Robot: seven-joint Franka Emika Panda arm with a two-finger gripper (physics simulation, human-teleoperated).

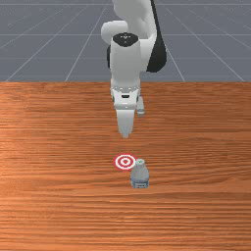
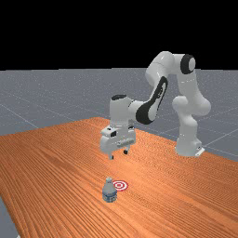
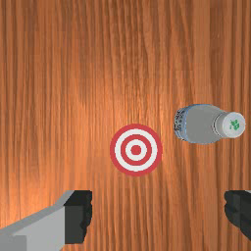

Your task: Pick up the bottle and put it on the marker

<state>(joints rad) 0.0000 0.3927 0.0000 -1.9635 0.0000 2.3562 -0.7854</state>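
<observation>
One bottle (image 1: 139,176) stands upright on the wood-grained table (image 1: 54,147), right of and nearer than the marker (image 1: 125,162) in the front view; pale-lined grey floor (image 1: 34,54) lies far behind. In the far view, the gripper (image 2: 118,155) hangs released above the table. The wrist view has its fingers (image 3: 78,218) wide apart over striped grain.

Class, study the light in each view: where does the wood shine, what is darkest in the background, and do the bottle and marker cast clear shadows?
Front view: soft sheen on the wood toward the view's left; far view: black backdrop above the horizon; wrist view: bright glare beside the marker, away from the bottle; no distinct cast shadow by either.
</observation>
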